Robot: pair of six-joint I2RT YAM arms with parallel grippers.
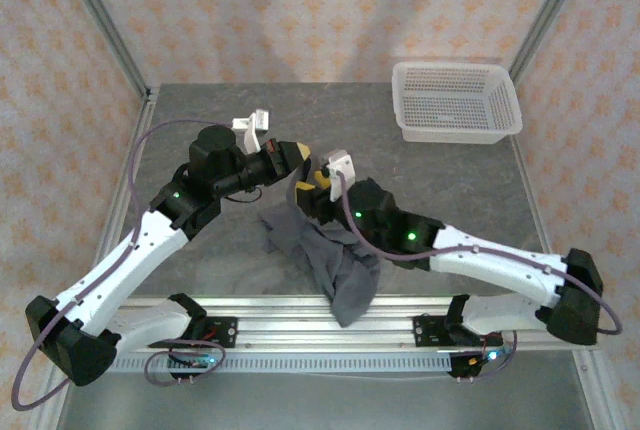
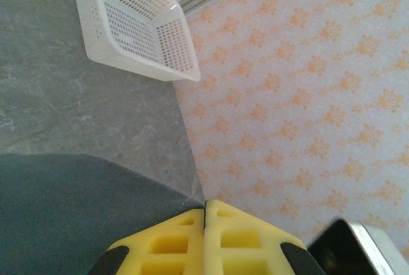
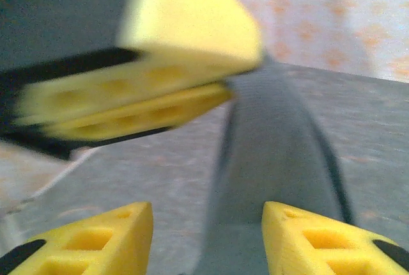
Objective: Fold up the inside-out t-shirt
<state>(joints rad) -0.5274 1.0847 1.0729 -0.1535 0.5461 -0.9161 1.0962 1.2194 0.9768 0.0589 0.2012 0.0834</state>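
The inside-out t-shirt (image 1: 340, 262) lies crumpled, dark slate-grey, on the table between the two arms, with one part drawn up toward the grippers. My left gripper (image 1: 297, 157) is shut on an edge of the shirt; in the left wrist view the yellow tips (image 2: 205, 208) meet on a thin hem, and the cloth (image 2: 64, 211) hangs off to the left. My right gripper (image 1: 318, 183) sits just beside it. Its fingers (image 3: 208, 224) stand open around a taut band of the shirt (image 3: 275, 147) that runs up to the left gripper's yellow fingers (image 3: 160, 38).
A white mesh basket (image 1: 457, 100) stands at the back right of the grey table (image 1: 200, 120), also in the left wrist view as the basket (image 2: 134, 25). Patterned walls close in the sides and back. An aluminium rail (image 1: 300, 315) runs along the near edge.
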